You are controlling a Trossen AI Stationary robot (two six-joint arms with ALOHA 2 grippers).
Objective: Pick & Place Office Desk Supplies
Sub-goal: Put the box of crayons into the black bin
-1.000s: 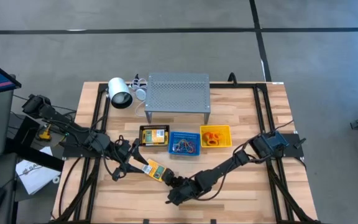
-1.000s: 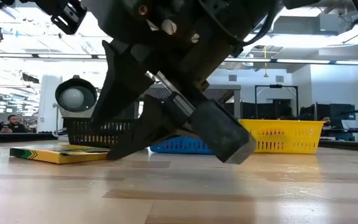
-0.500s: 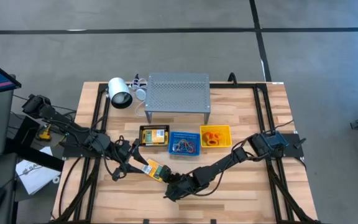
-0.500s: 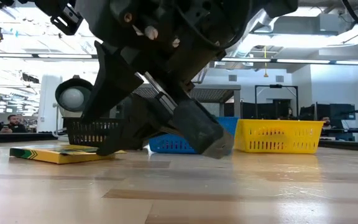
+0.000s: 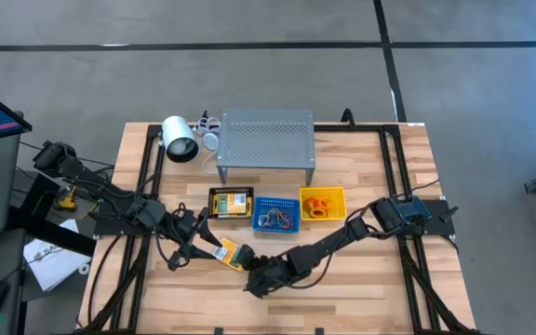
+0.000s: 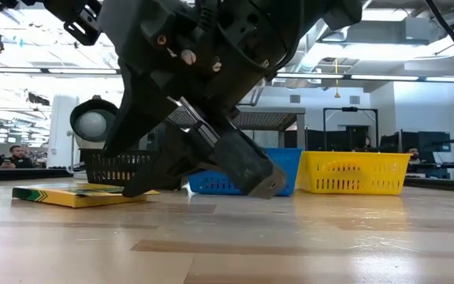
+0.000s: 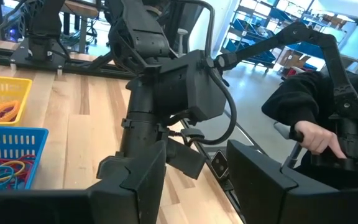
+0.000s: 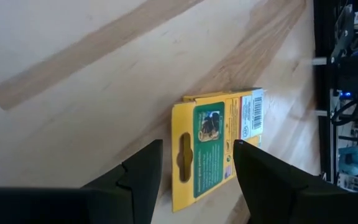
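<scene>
On the wooden table (image 5: 361,288), the grey perforated metal shelf (image 5: 266,141) stands at the far middle, with a white cylindrical lamp-like object (image 5: 180,140) lying just beside it on the left. In front of the shelf runs a row of three small baskets: a black one (image 5: 230,204) holding a yellow-and-green crayon pack, a blue one (image 5: 274,215) with a tangle of coloured band loops, and a yellow one (image 5: 323,204) with orange loops.

The right arm reaches across from the table's right side toward the near middle. Its right gripper (image 5: 252,276) hangs low over the near end of a loose flat yellow-and-green crayon pack (image 5: 228,253), which lies on the bare wood in front of the black basket. In the right wrist view the two dark fingers (image 8: 135,180) stand apart, spread to either side of the pack's hang-tab end (image 8: 216,148), not yet clamped on it.

The left arm lies along the table's left side, its left gripper (image 5: 201,234) held well above the table; the fingers (image 7: 135,186) stand parted and hold nothing.

Beyond the table's edge, a person's hand (image 7: 312,138) rests on a control handle.
</scene>
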